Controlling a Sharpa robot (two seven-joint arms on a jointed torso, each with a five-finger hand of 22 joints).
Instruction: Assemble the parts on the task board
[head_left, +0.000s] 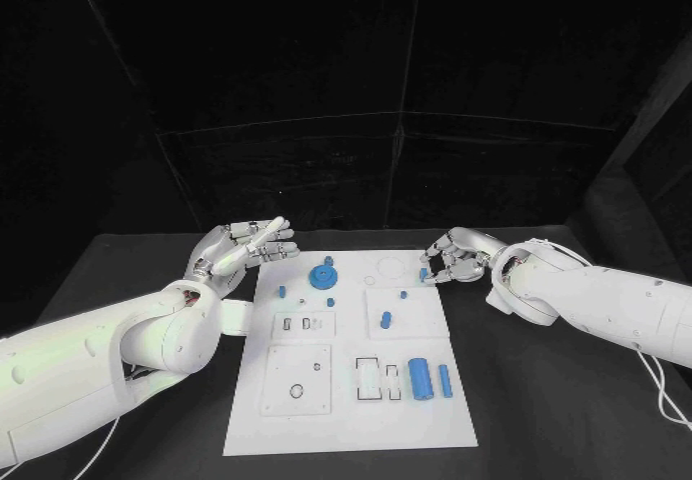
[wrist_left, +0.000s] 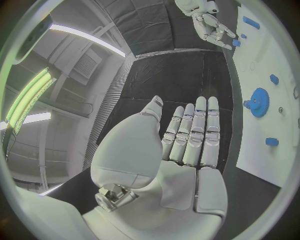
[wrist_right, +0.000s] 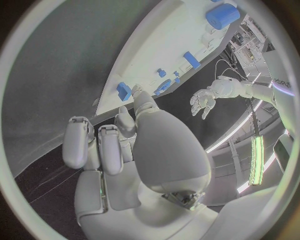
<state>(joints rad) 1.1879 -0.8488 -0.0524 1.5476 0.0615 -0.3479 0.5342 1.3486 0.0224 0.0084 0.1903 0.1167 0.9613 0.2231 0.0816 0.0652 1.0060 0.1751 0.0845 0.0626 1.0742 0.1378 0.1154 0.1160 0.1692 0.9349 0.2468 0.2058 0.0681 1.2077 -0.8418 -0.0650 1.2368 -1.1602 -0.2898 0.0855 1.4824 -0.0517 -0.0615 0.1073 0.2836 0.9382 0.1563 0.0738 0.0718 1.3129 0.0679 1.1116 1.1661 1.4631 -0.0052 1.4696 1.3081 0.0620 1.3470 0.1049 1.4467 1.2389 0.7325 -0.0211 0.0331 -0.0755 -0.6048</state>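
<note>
Fingers: right hand (head_left: 456, 256) reaches around a small blue part (head_left: 426, 272) at the task board (head_left: 346, 420) far edge — left hand (head_left: 245, 247) spread, empty | seat it squarely — press straight down.

Legible text: none. The task board (head_left: 351, 400) carries only outlined recesses and blue parts, with no printed labels, numbers or signs that can be made out. In the right wrist view, a short dark marking sits on the white torso of the robot, too small and bent to read. No brand name or numeral can be read.
</note>
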